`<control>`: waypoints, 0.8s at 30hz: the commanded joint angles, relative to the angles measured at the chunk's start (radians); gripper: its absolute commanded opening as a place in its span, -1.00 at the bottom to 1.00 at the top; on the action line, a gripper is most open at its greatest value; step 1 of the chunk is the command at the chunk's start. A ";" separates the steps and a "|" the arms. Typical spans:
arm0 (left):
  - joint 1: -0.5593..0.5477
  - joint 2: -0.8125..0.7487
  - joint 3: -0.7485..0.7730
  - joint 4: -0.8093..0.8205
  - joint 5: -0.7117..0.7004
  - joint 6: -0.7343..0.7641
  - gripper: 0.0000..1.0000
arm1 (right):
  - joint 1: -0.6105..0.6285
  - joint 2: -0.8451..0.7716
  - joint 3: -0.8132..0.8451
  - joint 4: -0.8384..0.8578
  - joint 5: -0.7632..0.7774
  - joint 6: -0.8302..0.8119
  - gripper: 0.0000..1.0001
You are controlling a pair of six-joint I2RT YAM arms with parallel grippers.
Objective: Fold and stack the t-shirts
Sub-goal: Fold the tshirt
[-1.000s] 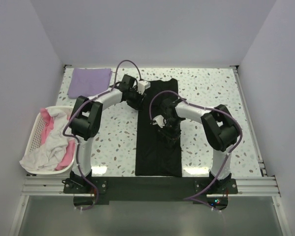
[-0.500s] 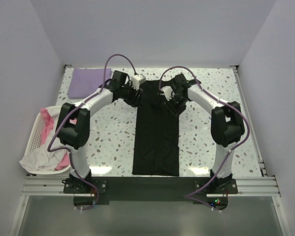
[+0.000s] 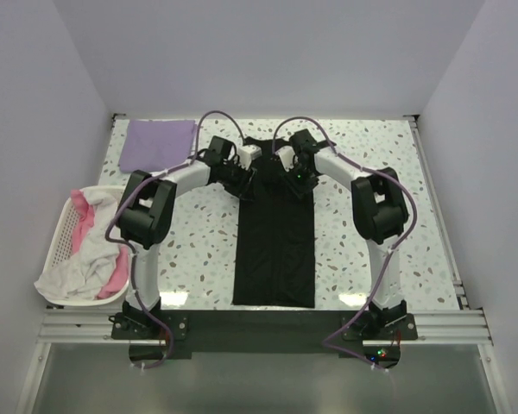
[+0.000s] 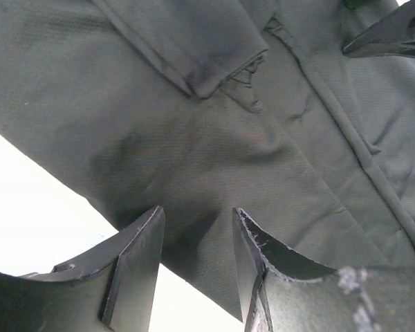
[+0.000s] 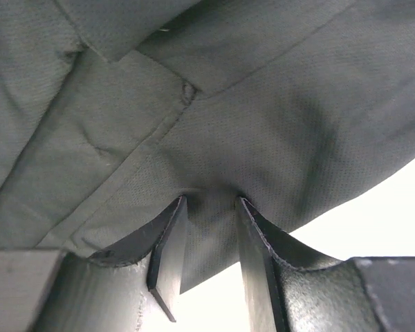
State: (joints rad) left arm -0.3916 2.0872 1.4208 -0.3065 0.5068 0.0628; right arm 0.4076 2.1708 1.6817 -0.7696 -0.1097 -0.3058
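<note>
L end effector (image 4: 197, 214) has its fingers spread, straddling the left edge of the black t-shirt (image 3: 274, 250) near its far end. The cloth lies flat in the gap, nothing pinched. R end effector (image 5: 211, 204) is at the opposite edge, fingers apart but narrower, w/ cloth bunching into the gap; can't tell if it grips or only straddles. The shirt lies on the counter (image 3: 371, 172) as a long narrow strip, sleeves tucked in, running from the near edge toward the far side btwn the arms. Lavender t-shirt (image 3: 158, 142) is a flat square at the far-left corner, well apart. Basket (image 3: 59, 233) at left holds white and pink laundry (image 3: 86, 259). Step in hand, prob: lengthwise fold is done and the arms are set for the crosswise fold. Next move needs both to close on the edges together, lift level and carry the far end toward the near hem w/o skewing the strip. The packet then goes onto the lavender square. Vs 1 s ago: R arm was over the strip's middle, now it's up at the far end beside L. Vs half a sec ago both have moved inward slightly, elbows more bent. Lavender shirt and basket are unchanged.
</note>
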 commanded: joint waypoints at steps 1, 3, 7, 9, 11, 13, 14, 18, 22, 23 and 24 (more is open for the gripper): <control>0.026 0.017 0.000 0.030 -0.010 -0.018 -0.02 | 0.000 0.069 0.009 0.076 0.048 0.020 -0.24; 0.043 0.036 0.009 0.036 -0.023 -0.018 -0.03 | 0.000 0.092 0.032 0.085 0.057 0.023 -0.24; 0.085 0.080 0.067 0.037 -0.019 -0.023 -0.03 | 0.000 0.135 0.090 0.122 0.082 0.033 -0.23; 0.108 0.111 0.095 0.026 -0.008 -0.021 -0.03 | -0.001 0.173 0.125 0.124 0.093 0.034 -0.22; 0.126 0.135 0.130 0.020 -0.010 -0.012 -0.03 | 0.000 0.213 0.182 0.115 0.096 0.039 -0.21; 0.143 0.154 0.174 0.007 -0.013 0.003 -0.03 | -0.003 0.236 0.240 0.096 0.102 0.048 -0.21; 0.148 0.172 0.191 0.001 -0.013 0.009 -0.03 | -0.001 0.244 0.254 0.095 0.107 0.051 -0.21; 0.160 0.204 0.256 -0.025 0.025 0.009 -0.03 | -0.001 0.297 0.329 0.076 0.137 0.050 -0.19; 0.168 0.200 0.294 -0.040 0.038 0.014 -0.01 | -0.004 0.311 0.426 0.026 0.113 0.050 -0.13; 0.172 0.189 0.300 -0.045 0.050 0.014 0.01 | -0.006 0.301 0.434 0.015 0.091 0.059 -0.08; 0.178 0.179 0.316 -0.051 0.056 0.019 0.02 | -0.006 0.281 0.443 0.003 0.070 0.065 -0.03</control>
State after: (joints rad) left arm -0.2363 2.2704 1.6875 -0.3065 0.5510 0.0502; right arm 0.4061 2.4302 2.0972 -0.6960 -0.0357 -0.2592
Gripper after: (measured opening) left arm 0.503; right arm 0.471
